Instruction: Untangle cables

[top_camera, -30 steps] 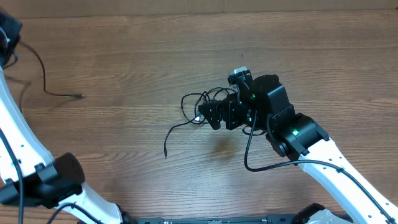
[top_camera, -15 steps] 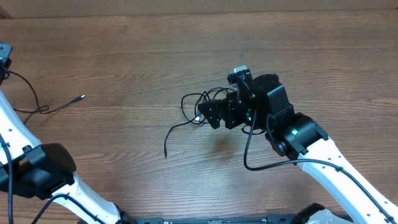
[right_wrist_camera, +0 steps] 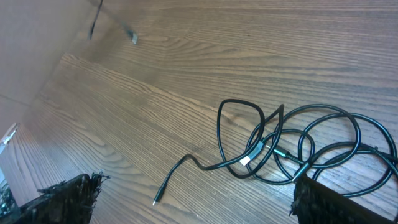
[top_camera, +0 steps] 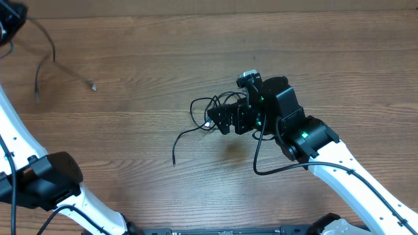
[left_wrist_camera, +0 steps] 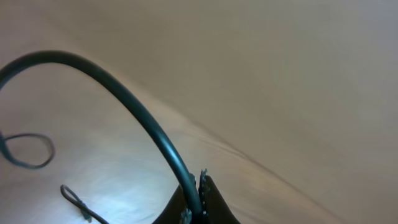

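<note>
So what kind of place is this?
Probably a robot lab or test bench, not a home. You can see a wooden table, two white robot arms reaching over it, and a tangle of thin black cables.

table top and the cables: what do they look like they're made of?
Cables: black jacket, likely rubber or soft PVC, semi-matte with faint highlights, and limp enough to lie in loose loops. One carries a white tag, paper or plastic. Table: brown wood grain with a satin sheen; solid wood or laminate, can't tell.
</note>
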Controlling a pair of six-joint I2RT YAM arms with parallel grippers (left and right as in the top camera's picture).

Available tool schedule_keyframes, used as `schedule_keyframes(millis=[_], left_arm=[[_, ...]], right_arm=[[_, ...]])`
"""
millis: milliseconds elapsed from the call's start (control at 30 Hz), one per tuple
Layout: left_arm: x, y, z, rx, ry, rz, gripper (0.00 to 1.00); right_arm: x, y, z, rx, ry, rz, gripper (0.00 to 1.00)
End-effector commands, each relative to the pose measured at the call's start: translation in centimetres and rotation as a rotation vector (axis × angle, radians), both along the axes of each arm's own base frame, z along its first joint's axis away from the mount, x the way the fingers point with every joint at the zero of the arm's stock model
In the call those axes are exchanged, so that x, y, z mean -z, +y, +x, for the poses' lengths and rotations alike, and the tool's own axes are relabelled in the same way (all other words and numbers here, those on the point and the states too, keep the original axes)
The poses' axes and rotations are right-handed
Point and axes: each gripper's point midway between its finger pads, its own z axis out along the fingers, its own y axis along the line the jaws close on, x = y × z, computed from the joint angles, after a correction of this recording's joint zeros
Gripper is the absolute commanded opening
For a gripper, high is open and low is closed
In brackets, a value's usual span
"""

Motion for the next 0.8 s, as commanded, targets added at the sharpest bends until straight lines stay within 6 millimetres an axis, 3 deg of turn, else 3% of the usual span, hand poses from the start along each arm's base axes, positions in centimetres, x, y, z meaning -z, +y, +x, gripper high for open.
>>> schedule_keyframes(millis=[0,67,167,467,567,767], left_arm=[[-6.9,-7.8,-0.6,0.368,-0.273,0.133,0.04],[-5.9,-9.0,0.5,0.411,-0.283,0.308,0.04],[-3.6,-9.0,1.8,0.410,-0.224,0.429,0.04],[7.5,-7.8,5.5,0.502,-0.036,0.341,0.05],[11.3,-5.9,6.1,0.477,0.043,0.305,0.06],[15.8,-1.0,6.7,0.366,0.153,0.351,0.06]], right_arm=[[-0.8,0.1,0.4,0.006,-0.019,0.008,1.00],[-0.8,0.1,0.4,0.006,-0.019,0.008,1.00],[-0.8,0.1,0.4,0.006,-0.017,0.007,1.00],[-0.6,0.0,0.3,0.006,-0.010,0.002,1.00],[-0.2,-0.1,0.1,0.006,0.006,-0.008,1.00],[0.1,-0.3,-0.2,0.006,0.024,-0.018,1.00]])
